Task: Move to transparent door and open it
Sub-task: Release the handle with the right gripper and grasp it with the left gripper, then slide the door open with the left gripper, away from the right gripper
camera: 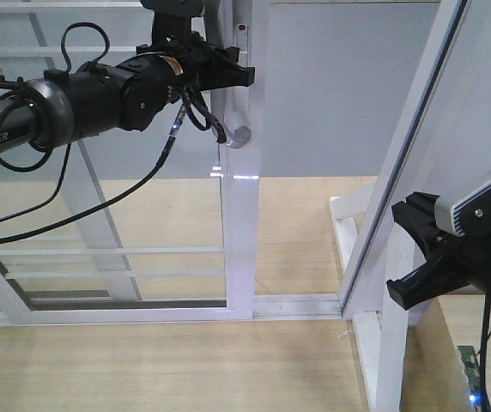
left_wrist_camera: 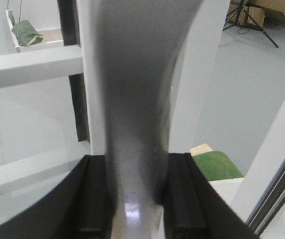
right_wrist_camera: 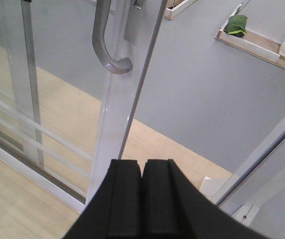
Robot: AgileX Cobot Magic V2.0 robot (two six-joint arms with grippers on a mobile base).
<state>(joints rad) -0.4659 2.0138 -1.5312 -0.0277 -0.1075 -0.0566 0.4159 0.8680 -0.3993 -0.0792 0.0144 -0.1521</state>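
The transparent door (camera: 242, 249) is a clear glass panel in a glossy white frame with thin white horizontal bars. Its curved silver-grey handle (camera: 238, 135) sits on the frame's right stile. My left gripper (camera: 235, 72) is high up at the handle. In the left wrist view its black jaws stand on either side of the grey handle (left_wrist_camera: 132, 99) and grip it, the left gripper (left_wrist_camera: 135, 167) being shut on it. My right gripper (camera: 410, 257) is shut and empty, low at the right. The right wrist view shows the handle (right_wrist_camera: 104, 47) and door frame (right_wrist_camera: 113, 129) ahead of the right gripper (right_wrist_camera: 142, 167).
A second glass panel in a white frame (camera: 404, 154) slants at the right, with a white base frame (camera: 348, 225) at its foot. An open gap lies between it and the door's edge. Green bags (right_wrist_camera: 236, 24) (left_wrist_camera: 216, 167) and a tripod (left_wrist_camera: 246, 15) lie beyond.
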